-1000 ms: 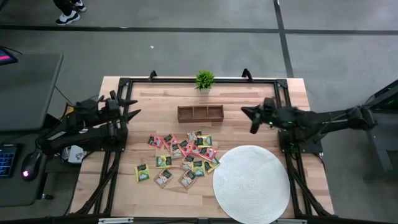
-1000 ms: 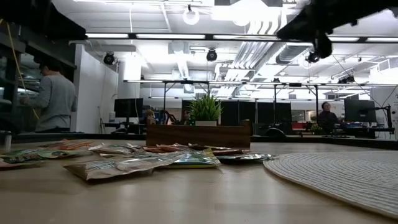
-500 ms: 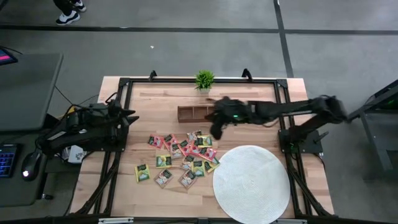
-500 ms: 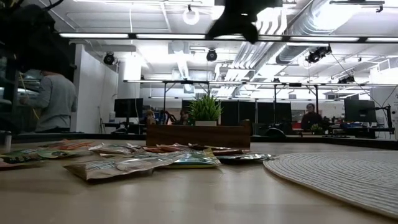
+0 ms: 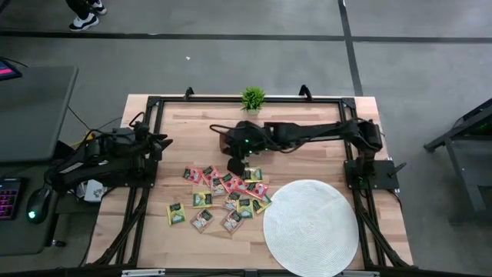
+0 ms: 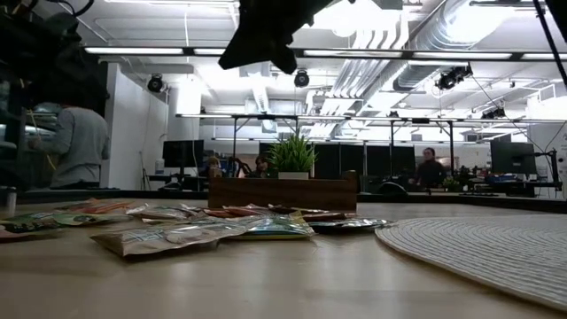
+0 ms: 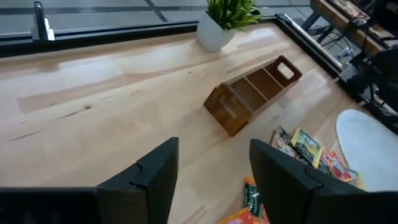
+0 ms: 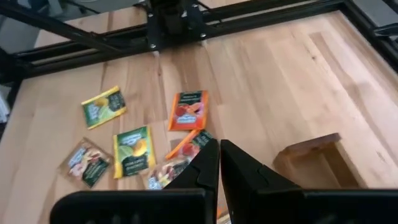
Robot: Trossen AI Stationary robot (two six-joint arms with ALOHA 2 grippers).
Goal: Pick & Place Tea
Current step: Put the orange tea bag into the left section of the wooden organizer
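Observation:
The tea is a pile of small flat packets (image 5: pixel 223 196), pink-red, yellow and green, lying on the wooden table left of the round white mat (image 5: pixel 311 227). They also show in the right wrist view (image 8: pixel 132 149) and the low view (image 6: pixel 213 232). My right gripper (image 5: pixel 234 167) reaches in from the table's right side. It hangs shut (image 8: pixel 219 168) above the far edge of the pile, touching nothing. My left gripper (image 5: pixel 160 141) waits open (image 7: pixel 214 180) over the table's left edge, with nothing between its fingers.
A wooden divided box (image 5: pixel 261 140) stands on the table beyond the pile, partly under my right arm. A small potted plant (image 5: pixel 252 98) stands at the far edge. Black frame rails (image 5: pixel 146 192) run along the table's sides. Bare wood lies near the front left.
My right gripper has swept from the table's right side toward the left, across the wooden box and out over the far edge of the tea pile, staying shut. My left gripper has rolled and dipped a little where it waits.

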